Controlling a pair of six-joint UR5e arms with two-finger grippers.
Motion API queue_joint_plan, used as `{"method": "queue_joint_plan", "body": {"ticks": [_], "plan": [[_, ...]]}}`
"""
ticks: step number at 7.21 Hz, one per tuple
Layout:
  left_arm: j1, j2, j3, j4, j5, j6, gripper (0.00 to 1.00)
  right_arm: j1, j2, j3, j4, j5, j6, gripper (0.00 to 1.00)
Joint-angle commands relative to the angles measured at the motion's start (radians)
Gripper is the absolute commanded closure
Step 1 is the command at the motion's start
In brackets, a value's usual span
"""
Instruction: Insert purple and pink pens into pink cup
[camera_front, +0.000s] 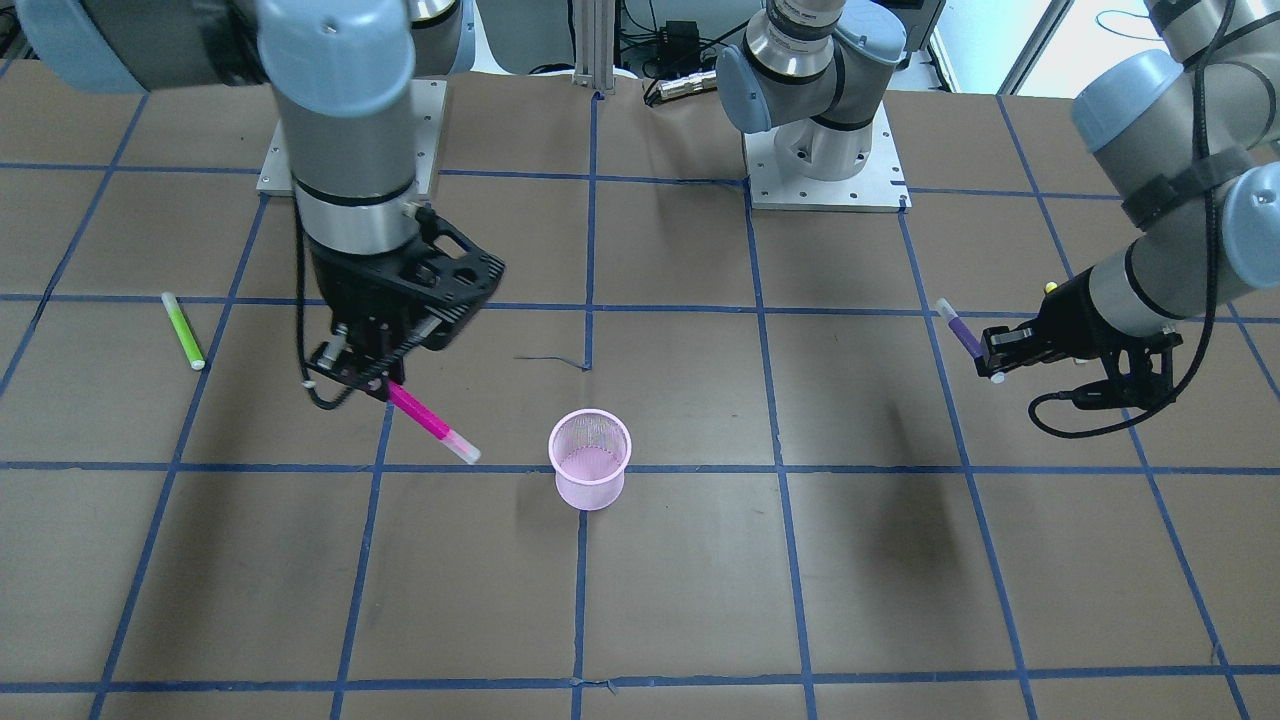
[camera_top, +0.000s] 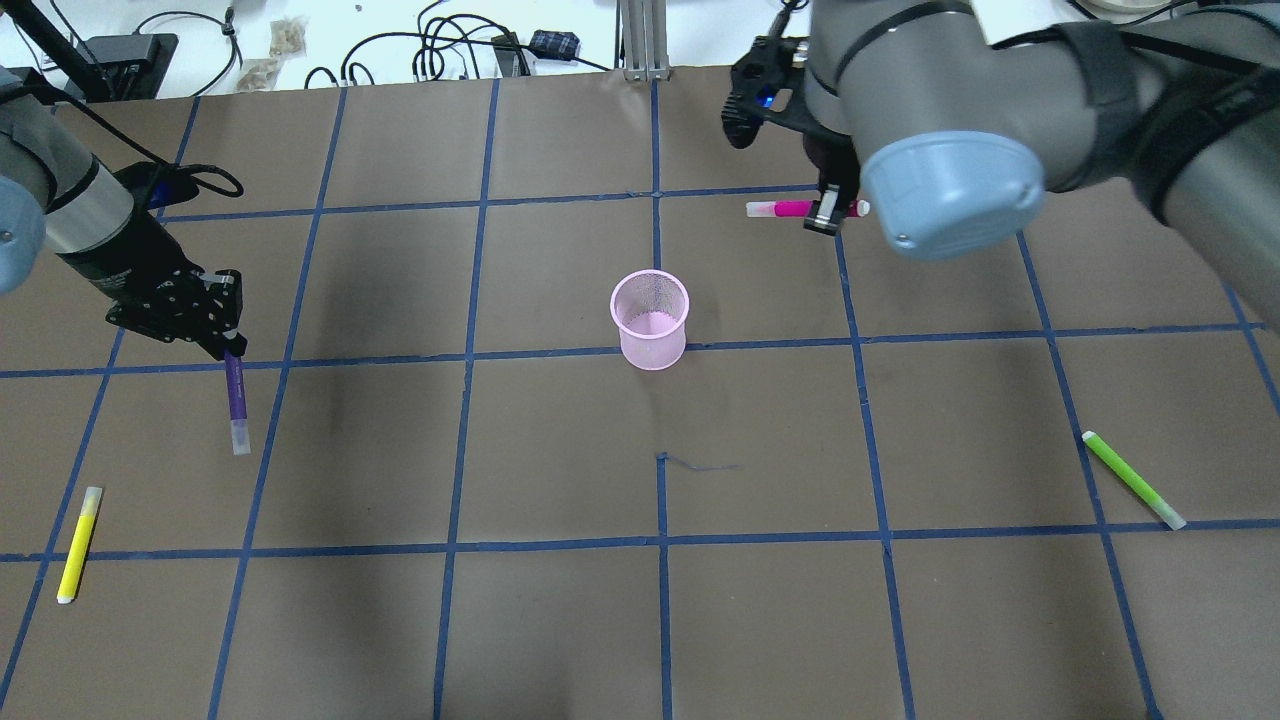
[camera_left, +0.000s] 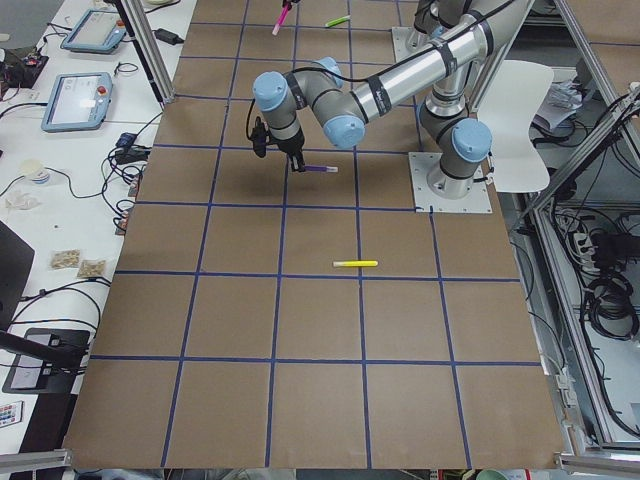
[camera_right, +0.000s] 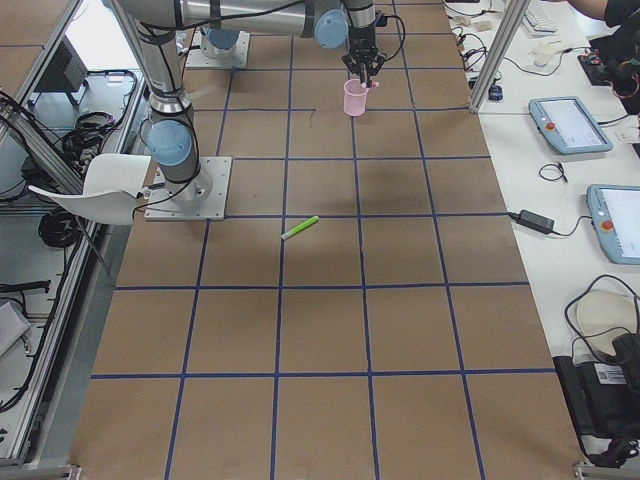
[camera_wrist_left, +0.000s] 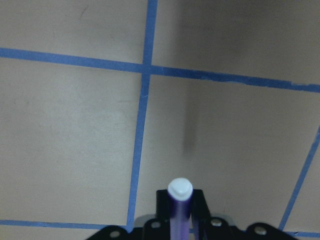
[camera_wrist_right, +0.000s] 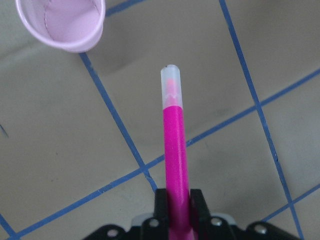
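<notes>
Well left of the pink cup (camera_top: 650, 320), the left end effector (camera_top: 225, 345) clamps the purple pen (camera_top: 237, 405) above the desk (camera_top: 560, 600). Right of the cup, the right end effector (camera_top: 828, 212) grips the pink pen (camera_top: 785, 209). Both pens are grasped and the cup looks empty, so next a pen likely needs carrying over its mouth, tip down.

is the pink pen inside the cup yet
No, the pink pen is clamped in the jaws of the right gripper, held off to one side of the pink cup and outside it.

Pink cup (camera_right: 356, 98) — upright, green pen (camera_right: 300, 228) well apart
</notes>
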Motion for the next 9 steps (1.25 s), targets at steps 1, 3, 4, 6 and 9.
{"method": "queue_joint_plan", "body": {"ticks": [1, 3, 4, 6, 9], "plan": [[-0.001, 0.041, 0.000, 0.002, -0.031, 0.003, 1.00, 0.136, 0.166, -0.180, 0.143, -0.081, 0.097, 0.95], [-0.001, 0.047, -0.001, 0.012, -0.033, 0.017, 1.00, 0.167, 0.185, -0.184, 0.262, -0.088, 0.224, 0.95], [-0.001, 0.047, -0.002, 0.012, -0.038, 0.020, 1.00, 0.170, 0.204, -0.181, 0.274, -0.086, 0.224, 0.95], [0.001, 0.052, -0.002, 0.011, -0.129, 0.040, 1.00, 0.188, 0.217, -0.182, 0.262, -0.088, 0.226, 0.92], [0.013, 0.056, 0.000, 0.026, -0.203, 0.057, 1.00, 0.187, 0.212, -0.184, 0.211, -0.117, 0.220, 0.00]]}}
